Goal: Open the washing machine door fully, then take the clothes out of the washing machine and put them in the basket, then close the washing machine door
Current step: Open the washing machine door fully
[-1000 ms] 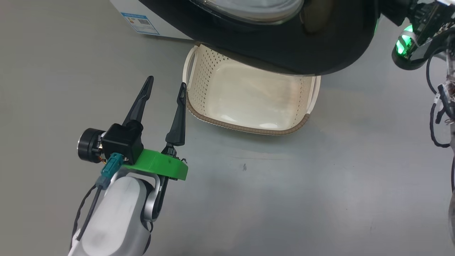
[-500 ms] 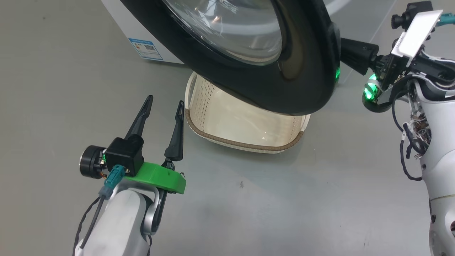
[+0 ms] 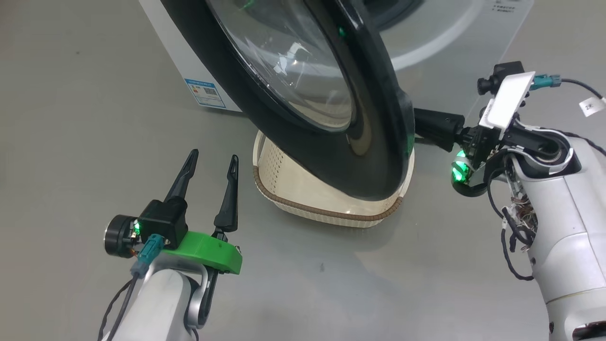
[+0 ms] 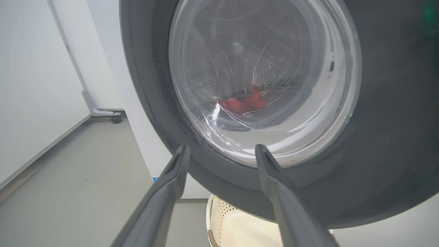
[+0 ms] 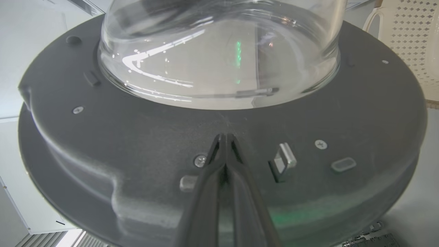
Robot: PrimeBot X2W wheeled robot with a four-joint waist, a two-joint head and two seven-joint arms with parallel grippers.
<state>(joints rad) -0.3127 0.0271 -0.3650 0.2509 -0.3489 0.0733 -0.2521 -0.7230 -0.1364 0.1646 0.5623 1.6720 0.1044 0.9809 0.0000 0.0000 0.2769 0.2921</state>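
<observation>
Right gripper (image 5: 224, 137): fingers pinched fully together, nothing between them, tips apparently set against the dark inner face of the washing machine door (image 3: 293, 94), just beside the metal latch hook (image 5: 283, 161) and under the glass bowl. Stands at 3 o'clock of the door in the head view, on the drum side. Door: partly swung out, oblique to the head camera, long axis from 11 o'clock down to 5 o'clock, lower rim overhanging the basket (image 3: 326, 211) at 6 o'clock. Judged not yet fully open; needs a further push toward 9 o'clock, away from the washing machine (image 3: 440, 42). Best left to the right arm, nearer and already on that face. Left gripper (image 3: 213, 156): spread wide, empty, at 7 o'clock of the door, on its outer side and apart from it. Clothes (image 4: 245, 102): red heap low in the drum, seen through the glass at 12 o'clock from the left fingers. Risk noted: possible slip of the tips across the smooth face.
</observation>
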